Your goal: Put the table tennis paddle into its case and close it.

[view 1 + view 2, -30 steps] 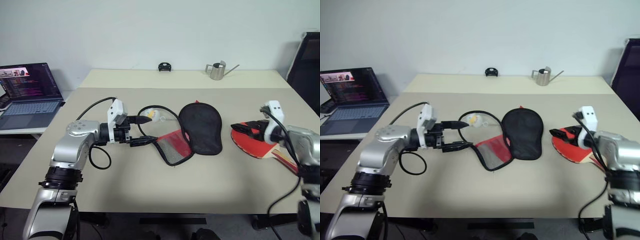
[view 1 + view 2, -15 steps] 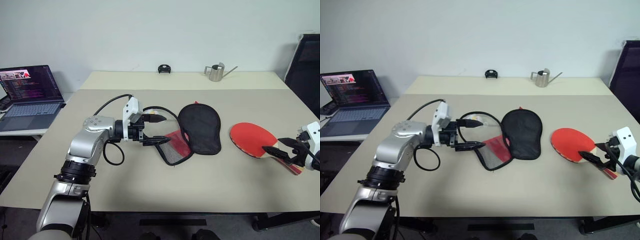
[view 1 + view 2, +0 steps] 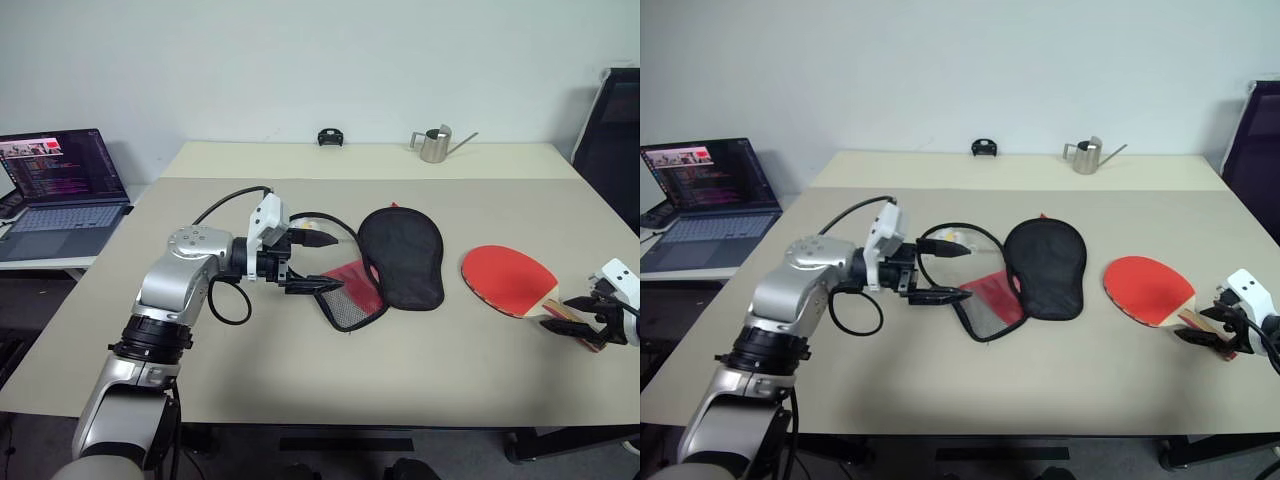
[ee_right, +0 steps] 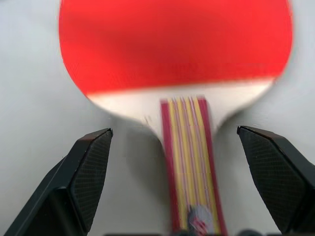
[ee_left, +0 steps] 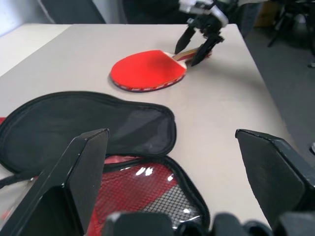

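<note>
Your right gripper [image 4: 172,196] stands wide open, its black fingers either side of the striped wooden handle of the table tennis paddle [image 3: 508,281], which lies flat near the table's [image 3: 300,380] right edge. Your left gripper [image 3: 310,262], also open and empty, hovers beside the case [image 3: 385,265] at mid-table. The case is soft fabric, unzipped, one black half spread flat, a red mesh-lined half beside it. The smooth rigid paddle could skid off the edge if one finger touches before the other.
</note>
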Tool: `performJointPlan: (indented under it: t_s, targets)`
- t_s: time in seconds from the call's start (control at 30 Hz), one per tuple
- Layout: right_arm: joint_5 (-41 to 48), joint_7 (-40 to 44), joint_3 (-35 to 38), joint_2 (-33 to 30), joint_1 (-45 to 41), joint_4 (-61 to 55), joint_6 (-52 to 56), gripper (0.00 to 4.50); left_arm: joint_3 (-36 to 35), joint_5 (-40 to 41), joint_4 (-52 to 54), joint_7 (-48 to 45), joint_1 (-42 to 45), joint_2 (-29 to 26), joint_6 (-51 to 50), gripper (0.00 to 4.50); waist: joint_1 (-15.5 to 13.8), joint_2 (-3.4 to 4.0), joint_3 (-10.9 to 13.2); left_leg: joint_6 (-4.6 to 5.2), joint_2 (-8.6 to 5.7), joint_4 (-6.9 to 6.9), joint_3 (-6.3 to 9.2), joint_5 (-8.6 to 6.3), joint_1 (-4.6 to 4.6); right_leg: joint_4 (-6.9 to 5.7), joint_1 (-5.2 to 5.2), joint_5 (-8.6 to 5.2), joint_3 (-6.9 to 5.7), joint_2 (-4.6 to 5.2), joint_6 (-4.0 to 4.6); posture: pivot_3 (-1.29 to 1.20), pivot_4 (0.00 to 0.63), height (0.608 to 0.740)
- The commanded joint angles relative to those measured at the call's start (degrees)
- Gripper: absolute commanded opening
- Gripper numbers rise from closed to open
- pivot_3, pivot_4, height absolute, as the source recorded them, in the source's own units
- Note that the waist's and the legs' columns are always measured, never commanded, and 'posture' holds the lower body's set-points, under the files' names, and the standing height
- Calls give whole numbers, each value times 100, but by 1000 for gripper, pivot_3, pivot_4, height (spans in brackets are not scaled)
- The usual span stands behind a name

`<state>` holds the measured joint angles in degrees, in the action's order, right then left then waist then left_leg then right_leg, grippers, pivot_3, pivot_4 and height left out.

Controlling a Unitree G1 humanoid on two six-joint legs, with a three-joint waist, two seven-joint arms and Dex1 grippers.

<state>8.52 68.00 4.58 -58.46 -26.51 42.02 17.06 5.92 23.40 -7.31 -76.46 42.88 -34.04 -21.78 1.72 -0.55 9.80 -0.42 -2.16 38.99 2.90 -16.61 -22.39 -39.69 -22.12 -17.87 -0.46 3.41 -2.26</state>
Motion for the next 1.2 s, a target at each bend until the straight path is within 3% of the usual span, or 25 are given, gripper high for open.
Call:
performJointPlan:
  t_s: [0.03,0.3,0.4,0.67,0.97,1.2]
  targets:
    - [-166,213,-112,-89,-158,255,-273,4448,-16,189,349,-49,88,77,-64,4500,0,0,0,-1,0,0,-1,1,1,0,2,0,1,0,0,0,150,740]
    - [-216,72,-97,137,-274,498,-323,4448,182,151,268,-71,422,470,-13,4500,12,-9,0,-6,2,2,1,4,6,2,10,1,-2,-1,0,0,150,740]
    - [-191,-64,-44,225,-246,511,-297,3768,204,126,202,-100,458,509,26,4500,23,-14,3,-5,4,-4,0,2,54,15,55,1,-1,-1,0,0,150,740]
    - [-48,-251,178,348,-30,296,-49,1129,202,115,137,-112,421,493,95,4500,18,-18,6,8,10,-6,9,-6,66,28,74,1,-7,-5,1,0,150,740]
    - [432,-624,908,178,128,-312,366,1080,-89,128,182,116,187,203,50,4500,11,-16,7,7,11,-7,9,-7,63,30,72,2,-7,-4,2,0,150,740]
    - [1256,-1206,1764,296,919,-2924,1935,1080,-439,170,245,347,-164,-202,15,4500,4,-2,15,9,11,-14,11,-8,50,35,59,2,-8,-1,2,0,150,740]
